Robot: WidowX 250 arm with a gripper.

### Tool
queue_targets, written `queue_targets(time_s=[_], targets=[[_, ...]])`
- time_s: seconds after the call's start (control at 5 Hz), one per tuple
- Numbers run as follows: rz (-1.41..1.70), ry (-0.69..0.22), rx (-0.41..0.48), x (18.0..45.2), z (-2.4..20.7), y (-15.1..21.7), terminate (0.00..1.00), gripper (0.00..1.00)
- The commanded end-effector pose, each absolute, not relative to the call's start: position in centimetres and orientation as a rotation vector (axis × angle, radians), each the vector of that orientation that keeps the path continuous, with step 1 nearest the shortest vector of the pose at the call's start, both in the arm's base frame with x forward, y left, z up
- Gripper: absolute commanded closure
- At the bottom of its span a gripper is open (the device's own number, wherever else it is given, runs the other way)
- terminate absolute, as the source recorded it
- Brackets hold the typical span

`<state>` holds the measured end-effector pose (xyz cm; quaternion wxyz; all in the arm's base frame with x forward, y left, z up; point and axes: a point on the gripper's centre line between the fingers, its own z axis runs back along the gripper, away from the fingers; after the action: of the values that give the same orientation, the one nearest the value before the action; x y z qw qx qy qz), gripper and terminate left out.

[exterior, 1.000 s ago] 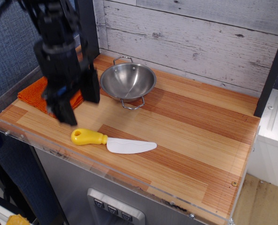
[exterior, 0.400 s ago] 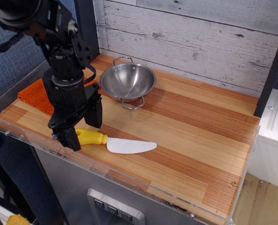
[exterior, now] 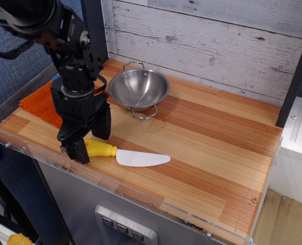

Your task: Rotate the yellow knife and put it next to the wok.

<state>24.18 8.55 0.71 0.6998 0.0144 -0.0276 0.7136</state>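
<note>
The yellow knife (exterior: 125, 154) lies flat near the front edge of the wooden counter, yellow handle to the left, white blade pointing right. The wok (exterior: 139, 89) stands at the back, a little left of centre, with a wire loop handle at the back and one at the front. My gripper (exterior: 91, 141) is down at the knife's handle end, its black fingers (exterior: 79, 151) open and straddling the handle's left tip. The handle's end is hidden behind the fingers. Whether the fingers touch the handle cannot be told.
An orange cloth (exterior: 41, 103) lies at the counter's left edge behind my arm. A clear acrylic rim (exterior: 141, 194) runs along the front edge. A whitewashed plank wall (exterior: 207, 41) backs the counter, with black posts at the left and right.
My gripper has come down from left of the wok to the knife's handle and settled lower around it. The knife and the wok have not moved.
</note>
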Motion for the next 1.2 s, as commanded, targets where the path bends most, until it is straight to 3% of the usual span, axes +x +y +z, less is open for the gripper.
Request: queue_targets(time_s=[0.0, 0.4, 1.0], targets=[[1.581, -0.092, 0.031, 23.9, 1.2, 8.8, 0.00, 1.00], [1.564, -0.101, -0.002, 23.6, 3.2, 9.7, 0.00, 1.00], [1.508, -0.187, -0.115, 22.7, 11.8, 11.9, 0.00, 1.00]])
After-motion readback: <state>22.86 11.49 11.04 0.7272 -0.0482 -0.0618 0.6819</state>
